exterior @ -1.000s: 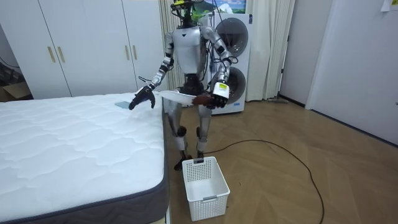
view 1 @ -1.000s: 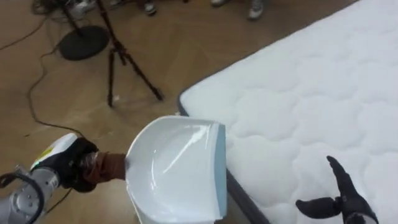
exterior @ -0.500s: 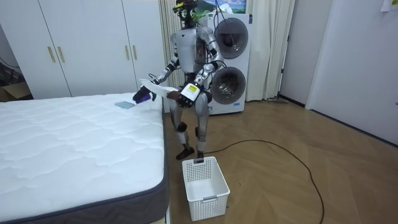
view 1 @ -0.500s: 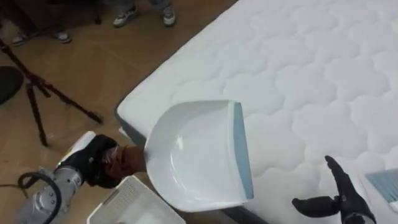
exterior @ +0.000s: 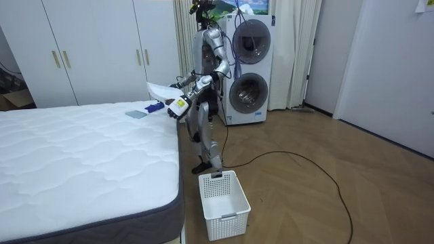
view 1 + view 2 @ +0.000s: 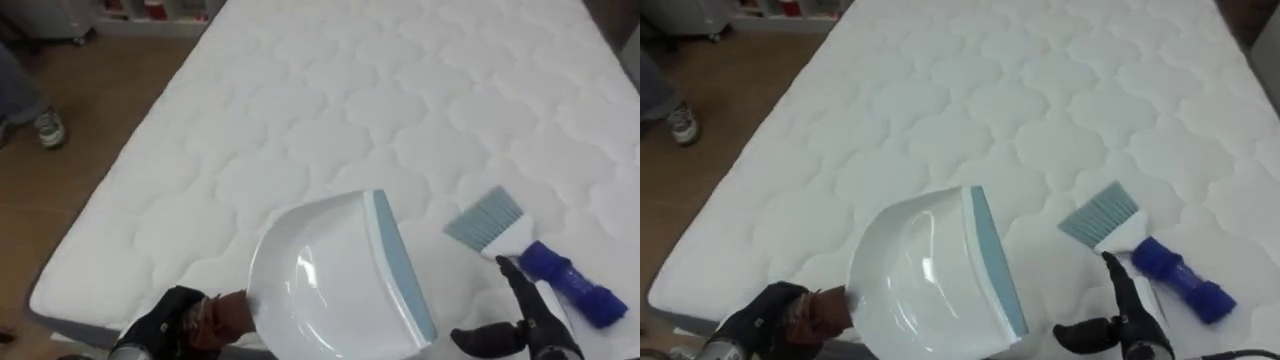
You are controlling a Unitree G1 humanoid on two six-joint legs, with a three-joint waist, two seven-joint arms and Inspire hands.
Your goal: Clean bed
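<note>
My left hand [image 6: 172, 325], low in the lower left of the frame, is clenched round the brown handle [image 6: 228, 312] of a white dustpan [image 6: 320, 285]. The pan's mouth, with its pale blue lip [image 6: 400, 270], faces the right of the frame. The pan hangs over the near edge of the bed.

My right hand [image 6: 530, 325], at the lower right, is empty, its fingers held straight and the thumb stuck out to the side. One fingertip reaches up just beside a hand brush [image 6: 545, 265]; whether it touches, I cannot tell. The brush lies flat on the mattress at right of centre, its blue grip toward the lower right corner and its grey-blue bristles [image 6: 483, 220] fanned toward the upper left.

The white quilted mattress [image 6: 330, 100] stretches from the bottom edge up to the top of the frame, bare apart from the brush. Wooden floor [image 6: 70, 180] runs down the left side, where a person's shoe [image 6: 48, 127] shows at the edge.

In the room view I stand at the bed's far corner, leaning toward it with both arms over the mattress. Behind me are two stacked washing machines [image 5: 252, 61], white wardrobe doors [image 5: 88, 51] on the room view's left and a pale curtain [image 5: 291, 54] on its right. A white plastic basket [image 5: 224, 196] sits on the floor just beside the bed's near corner.
</note>
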